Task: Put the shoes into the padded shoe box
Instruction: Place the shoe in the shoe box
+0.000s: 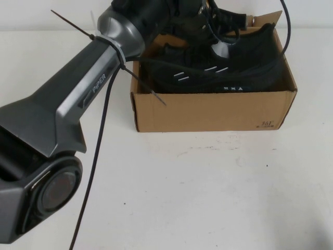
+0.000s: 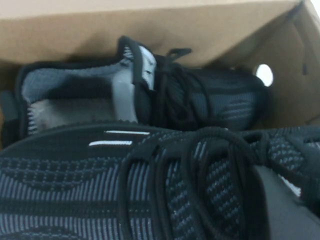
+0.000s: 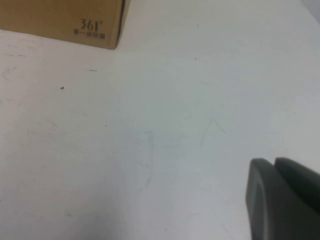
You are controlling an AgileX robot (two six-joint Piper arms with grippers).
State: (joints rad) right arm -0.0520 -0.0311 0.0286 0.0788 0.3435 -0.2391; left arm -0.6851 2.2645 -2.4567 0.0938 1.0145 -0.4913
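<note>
The brown cardboard shoe box (image 1: 208,112) stands at the far middle of the table. One black knit shoe (image 2: 210,100) lies inside along the far wall. The second shoe (image 1: 234,73), with white dash marks on its side, sits tilted on top, partly above the rim, and fills the lower half of the left wrist view (image 2: 100,190). My left gripper (image 1: 216,44) reaches into the box from the left and is shut on this upper shoe; one finger (image 2: 285,210) shows against its laced top. My right gripper (image 3: 280,195) is shut and empty over bare table, right of the box, outside the high view.
My left arm (image 1: 93,83) stretches from the near left up to the box, with a black cable (image 1: 99,156) hanging beside it. The box's printed corner (image 3: 90,25) shows in the right wrist view. White table (image 1: 208,187) lies in front of the box.
</note>
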